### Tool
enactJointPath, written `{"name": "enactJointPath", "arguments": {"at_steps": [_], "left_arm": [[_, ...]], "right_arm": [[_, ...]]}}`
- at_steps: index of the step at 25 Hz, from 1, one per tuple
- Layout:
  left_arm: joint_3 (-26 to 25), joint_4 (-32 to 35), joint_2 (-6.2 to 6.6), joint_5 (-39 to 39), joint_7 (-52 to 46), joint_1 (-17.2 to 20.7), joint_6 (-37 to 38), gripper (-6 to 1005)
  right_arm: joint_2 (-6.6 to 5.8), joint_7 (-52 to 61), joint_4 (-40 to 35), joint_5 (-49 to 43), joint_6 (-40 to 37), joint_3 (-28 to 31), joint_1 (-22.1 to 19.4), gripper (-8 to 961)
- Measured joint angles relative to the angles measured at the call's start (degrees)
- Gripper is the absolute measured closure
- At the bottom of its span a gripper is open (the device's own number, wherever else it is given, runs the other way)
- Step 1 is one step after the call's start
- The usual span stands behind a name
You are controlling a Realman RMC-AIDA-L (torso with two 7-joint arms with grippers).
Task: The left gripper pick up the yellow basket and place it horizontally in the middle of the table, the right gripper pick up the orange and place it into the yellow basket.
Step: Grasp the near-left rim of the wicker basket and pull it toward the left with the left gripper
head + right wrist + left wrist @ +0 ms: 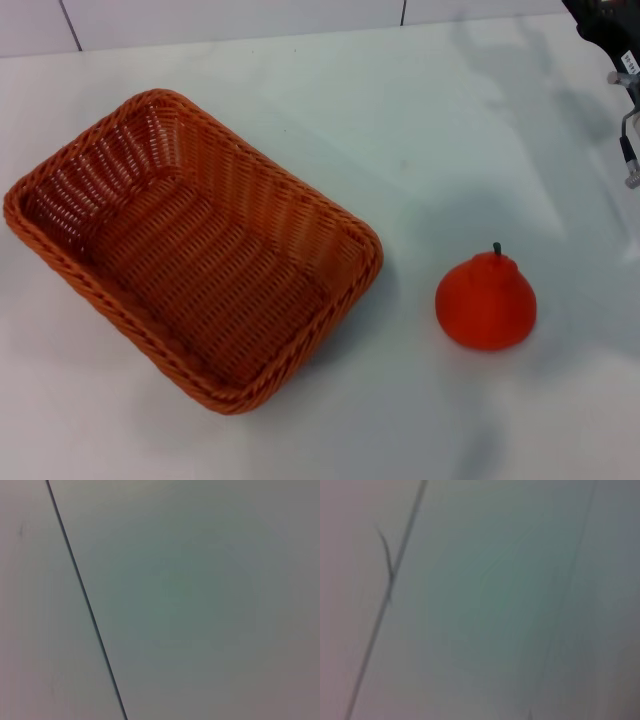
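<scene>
- Presently, the yellow basket [195,250] rests flat on the white surface [420,130], occupying the left half of the head view. Its colour reads orange-brown.
- Basket orientation: the long axis runs diagonally, from the far-left corner toward the near-centre. It is not square to the surface edge.
- Basket interior: the woven floor and walls are fully exposed; nothing lies inside.
- Basket rim: braided, rounded at the corners, with no visible damage.
- The orange [486,300] stands upright on the surface to the right of the basket, near it but apart; a clear strip of surface separates the two.
- Orange detail: a raised top with a short dark stem pointing up; a soft shadow falls around it.
- The right claw [612,40] is only partly in view at the far-right top corner of the head view, well apart from the orange. Dark housing and some cabling show; whether its fingers are parted or closed cannot be told.
- The left claw appears in no view; its state cannot be reported.
- Left wrist view: a pale flat plane crossed by a thin dark line with a short branch; none of the task's things show there.
- Right wrist view: a pale flat plane crossed by one thin dark seam; none of the task's things show.
- Neither the basket nor the orange is touched by any claw.
</scene>
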Motion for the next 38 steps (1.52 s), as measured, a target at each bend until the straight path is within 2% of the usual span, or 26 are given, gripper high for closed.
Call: {"name": "enactJointPath", "arguments": {"at_steps": [4, 8, 10, 16, 21, 26, 33, 38], "left_arm": [[1.29, 7.35, 2.15, 13.83, -9.11, -5.13, -0.17, 286], [5.87, 10.91, 3.26, 28.71, -16.66, -12.2, -1.15, 286], [7.66, 12.2, 2.95, 32.64, -18.66, -14.24, -2.26, 285], [14.81, 17.42, -0.11, 45.89, -25.04, -20.17, -9.82, 281], [17.1, 15.71, -0.71, 52.28, -27.13, -23.8, -12.59, 266], [17.9, 12.89, -0.44, 57.67, -29.09, -26.81, -12.89, 267], [18.08, 5.24, 0.43, 62.2, -30.0, -30.46, -16.46, 272], [18.36, 1.26, 0.32, 65.19, -30.01, -32.03, -19.42, 276]], "right_arm": [[-0.01, 0.03, 0.35, 0.02, 0.03, 0.01, -0.09, 11], [0.02, 0.18, 0.73, 0.0, 0.0, 0.07, -0.31, 11], [0.03, 0.22, 0.97, 0.0, -0.07, 0.18, -0.41, 12], [0.04, 0.23, 2.01, 0.16, -0.01, 0.4, -0.46, 12], [0.1, 0.23, 2.44, 0.32, 0.0, 0.52, -0.53, 12], [0.13, 1.3, 2.98, 0.33, -0.1, 0.62, -0.6, 12], [0.13, 3.12, 3.0, 0.1, -0.02, 0.64, -0.34, 12], [0.13, 3.13, 2.99, 0.09, 0.05, 0.64, 0.01, 12]]}}
